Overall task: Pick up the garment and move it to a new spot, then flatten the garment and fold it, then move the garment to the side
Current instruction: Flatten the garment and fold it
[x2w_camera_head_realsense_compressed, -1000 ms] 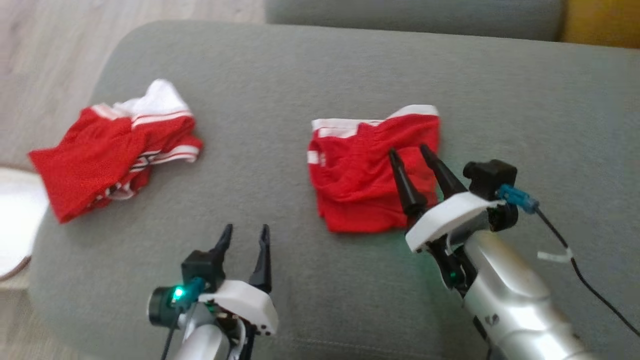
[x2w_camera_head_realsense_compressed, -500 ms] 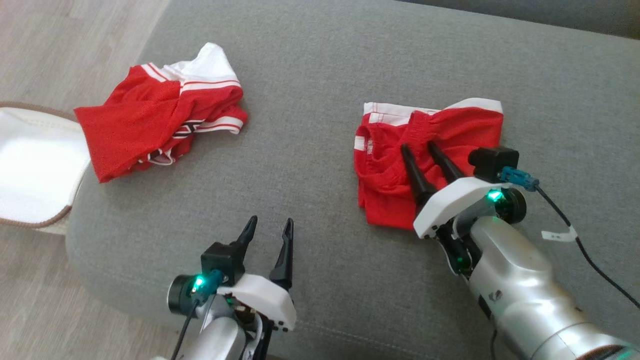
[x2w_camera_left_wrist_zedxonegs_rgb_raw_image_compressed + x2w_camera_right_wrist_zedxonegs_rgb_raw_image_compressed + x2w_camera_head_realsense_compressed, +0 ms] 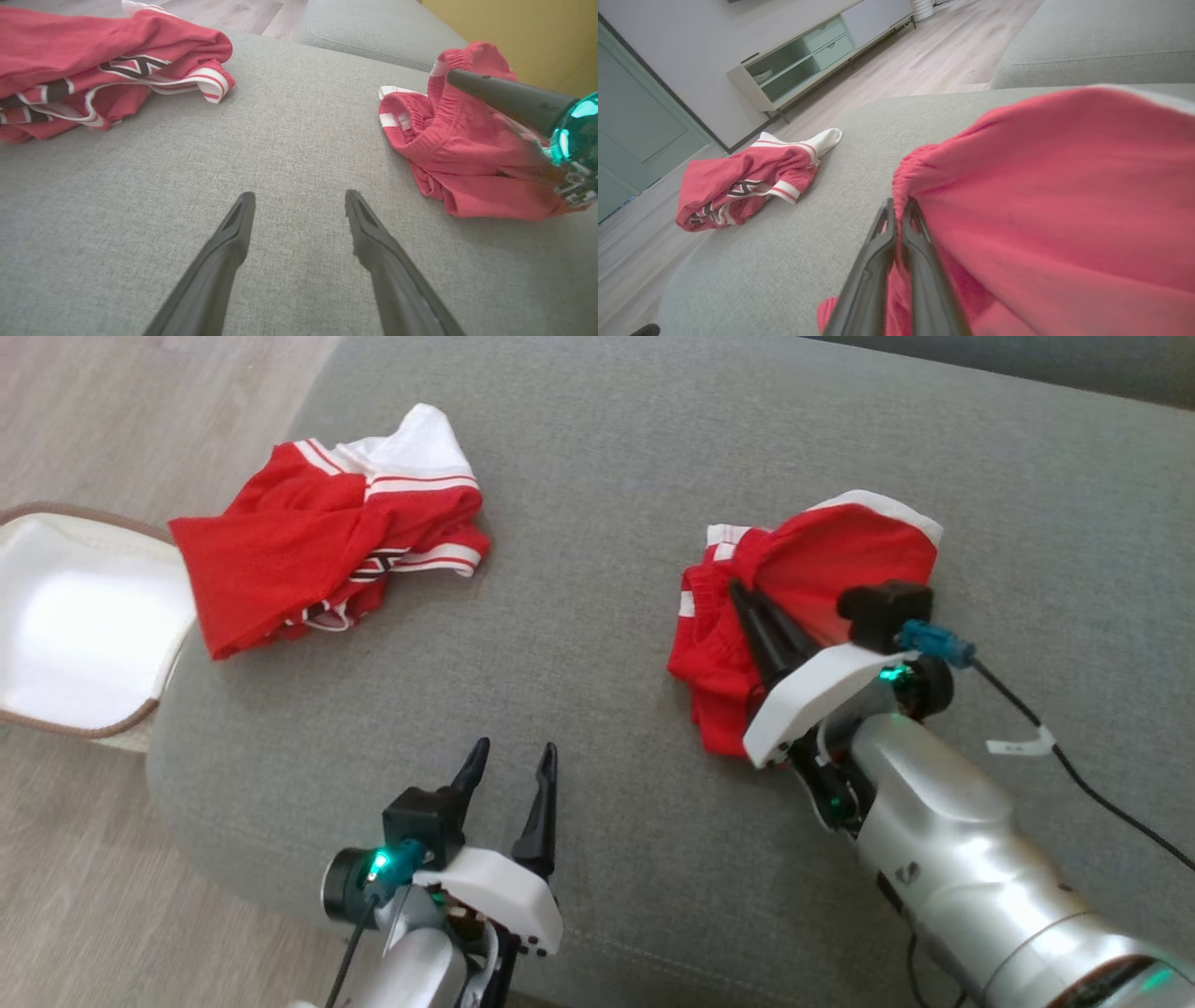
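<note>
Right gripper [image 3: 739,588] tight on bunched red garment [image 3: 840,549]

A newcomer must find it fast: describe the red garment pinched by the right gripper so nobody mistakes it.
On the grey fabric sofa cushion lie two red garments. Look to the robot's right: plain red shorts with an elastic waistband, pinched in the right gripper. Unlike the left red garment, they carry no black pattern.

Light: soft, even daylight; source perhaps overhead.
Shadows: faint, beneath the garment [image 3: 812,551] on the sofa [image 3: 597,476].
Glare: basket [image 3: 75,616] lining blown white.
Blur: garment smeared close up in the right wrist view.
Distortion: both wrist views bowed at edges.
</note>
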`<state>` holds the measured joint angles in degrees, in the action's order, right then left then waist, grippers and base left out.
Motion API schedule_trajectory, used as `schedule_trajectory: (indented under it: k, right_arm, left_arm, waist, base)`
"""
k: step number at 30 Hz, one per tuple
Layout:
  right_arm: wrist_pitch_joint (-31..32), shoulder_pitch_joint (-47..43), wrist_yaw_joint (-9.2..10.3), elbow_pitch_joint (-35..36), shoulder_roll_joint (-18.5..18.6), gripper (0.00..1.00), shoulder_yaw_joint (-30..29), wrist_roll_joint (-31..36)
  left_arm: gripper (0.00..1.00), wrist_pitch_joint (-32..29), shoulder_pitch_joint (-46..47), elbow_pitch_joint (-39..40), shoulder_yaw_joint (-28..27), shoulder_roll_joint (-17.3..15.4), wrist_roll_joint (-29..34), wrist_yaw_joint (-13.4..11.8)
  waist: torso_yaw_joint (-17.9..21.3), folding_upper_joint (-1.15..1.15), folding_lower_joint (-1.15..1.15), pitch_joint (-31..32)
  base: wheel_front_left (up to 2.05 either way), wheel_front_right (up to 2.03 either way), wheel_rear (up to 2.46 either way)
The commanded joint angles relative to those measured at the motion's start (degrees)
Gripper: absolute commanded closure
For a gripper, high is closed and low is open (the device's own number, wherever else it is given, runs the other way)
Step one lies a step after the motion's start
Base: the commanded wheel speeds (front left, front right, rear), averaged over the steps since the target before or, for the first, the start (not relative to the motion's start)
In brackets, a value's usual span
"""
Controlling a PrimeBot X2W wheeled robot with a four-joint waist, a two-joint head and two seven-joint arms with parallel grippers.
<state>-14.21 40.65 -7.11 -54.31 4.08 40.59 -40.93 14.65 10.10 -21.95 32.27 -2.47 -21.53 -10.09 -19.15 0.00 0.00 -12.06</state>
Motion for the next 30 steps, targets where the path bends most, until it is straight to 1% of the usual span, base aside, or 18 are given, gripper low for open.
schedule_trajectory:
  k: [1,2,3,5,9,11,13,16,19,21,24,27,30]
  right_arm:
    - [-0.6,1.2,-0.37,1.2,-1.2,1.0,1.5,-0.3]
    - [-0.4,1.1,-0.37,0.9,-1.2,0.98,2.2,-0.6]
    - [-0.2,0.9,-0.37,1.0,-1.2,0.71,3.1,-1.1]
    - [-0.2,0.8,-0.37,0.7,-1.2,0.0,4.3,-1.9]
    - [1.7,0.3,-0.37,1.2,-1.2,0.0,7.9,-4.0]
    - [1.7,0.4,-0.37,1.3,-1.2,0.0,8.5,-4.2]
    - [1.2,0.6,-0.37,1.2,-1.2,0.0,9.4,-4.3]
    - [0.1,0.8,-0.37,1.2,-1.2,0.0,9.9,-3.7]
    - [-0.6,0.1,-0.37,1.4,-1.2,0.0,8.3,-3.6]
    - [-0.7,-0.2,-0.37,1.9,-1.1,0.0,5.0,-3.0]
    - [-0.8,-1.6,-0.37,4.7,-0.1,0.0,-2.5,1.1]
    - [-0.8,-5.0,-0.37,8.5,0.7,0.0,-11.3,6.9]
    - [-0.8,-9.6,-0.37,12.7,0.6,0.0,-19.7,13.2]
  left_arm:
    - [0.0,0.3,2.1,1.8,-1.4,-0.4,-0.3,-0.2]
    - [0.0,0.3,2.2,1.7,-1.3,-0.4,-0.4,-0.2]
    - [0.0,0.3,2.2,1.7,-1.2,-0.4,-0.5,-0.3]
    - [0.0,0.3,2.4,1.6,-1.2,-0.4,-0.6,-0.4]
    - [0.0,0.3,3.2,1.2,-1.5,-0.4,-0.4,-0.8]
    - [0.0,0.3,3.3,1.2,-1.7,-0.4,-0.3,-0.9]
    - [0.0,0.3,3.6,1.2,-2.2,-0.4,-0.1,-1.0]
    - [0.0,0.3,3.7,1.0,-3.2,-0.4,0.4,-1.2]
    - [0.0,0.3,3.6,0.8,-4.4,-0.4,1.0,-1.2]
    - [0.0,0.3,3.5,0.9,-5.4,-0.4,1.7,-1.2]
    - [0.0,0.3,3.0,0.9,-7.0,-0.4,3.2,-1.5]
    - [0.0,0.3,2.3,0.9,-8.9,-0.4,4.3,-2.2]
    - [0.0,0.3,1.5,0.6,-10.5,-0.4,5.7,-2.5]
  waist:
    - [-0.4,0.0,0.0,0.0]
    - [-0.5,0.0,0.0,0.1]
    - [-0.7,0.0,0.0,0.0]
    - [-0.7,0.0,0.0,0.0]
    - [0.4,0.0,0.0,0.2]
    - [1.0,0.0,0.0,0.5]
    - [2.4,0.0,0.0,0.8]
    - [4.8,0.0,0.0,1.7]
    - [7.4,0.0,0.0,2.8]
    - [9.3,0.0,0.0,3.5]
    - [12.1,0.0,0.0,4.5]
    - [14.5,0.0,0.0,5.5]
    - [16.2,0.0,0.0,6.5]
  base:
    - [0.0,0.0,0.0]
    - [0.0,0.0,0.0]
    - [0.0,0.0,0.0]
    - [0.0,0.0,0.0]
    - [0.0,0.0,0.0]
    - [0.0,0.0,0.0]
    - [0.0,0.0,0.0]
    - [0.0,0.0,0.0]
    - [0.0,0.0,0.0]
    - [0.0,0.0,0.0]
    - [0.0,0.0,0.0]
    - [0.0,0.0,0.0]
    - [0.0,0.0,0.0]
